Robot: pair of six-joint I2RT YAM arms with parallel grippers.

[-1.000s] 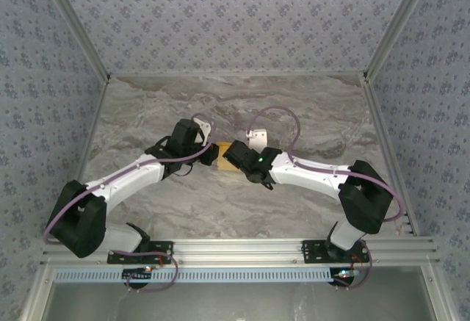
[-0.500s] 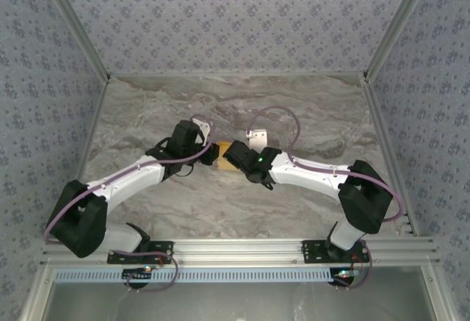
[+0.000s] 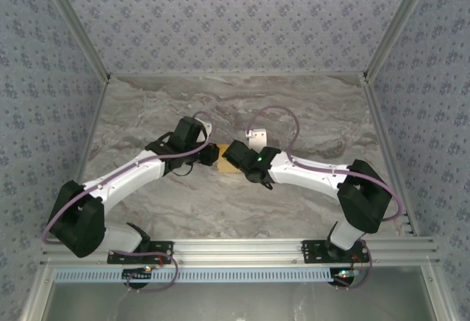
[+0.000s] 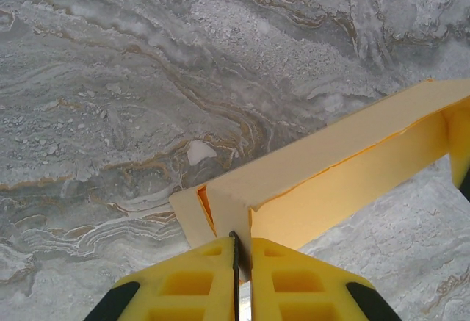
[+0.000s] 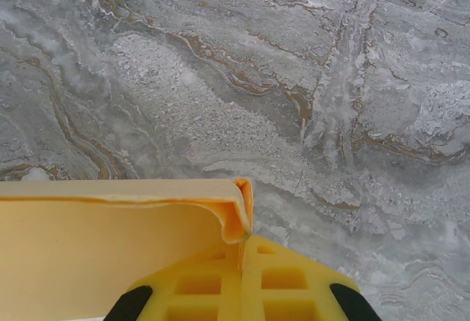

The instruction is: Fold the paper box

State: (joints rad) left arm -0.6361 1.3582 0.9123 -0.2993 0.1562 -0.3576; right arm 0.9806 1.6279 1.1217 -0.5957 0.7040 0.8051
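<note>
a: where is the paper box (image 3: 225,159)?
b: near the middle of the marble table (image 3: 147,108), between the two arms, which reach inward from either side and meet over it. from above, just a small strip of orange-yellow card shows between the black wrists.
a: what is the left end effector (image 4: 241,242) doing?
b: it is clenched on the box. in the left wrist view its yellow fingers (image 4: 197,280) stand almost together, with a thin edge of card nipped in the slit between them, at a corner where a pale wall folds round. from there a long wall runs away up to the right, its orange face turned toward the camera.
a: and the right end effector (image 5: 243,246)?
b: also grasping the box. in the right wrist view its fingers (image 5: 290,280) are pressed together, and a curled corner of card goes down into the seam between them. a broad pale-orange panel spreads to the left of that corner, its top edge running level across the picture.
a: is the box resting on the table?
b: i cannot tell. the veined grey surface lies beyond it in both wrist views, but the underside is hidden.
a: is it folded up?
b: partly: walls stand and meet at corners. whether it is closed i cannot tell.
</note>
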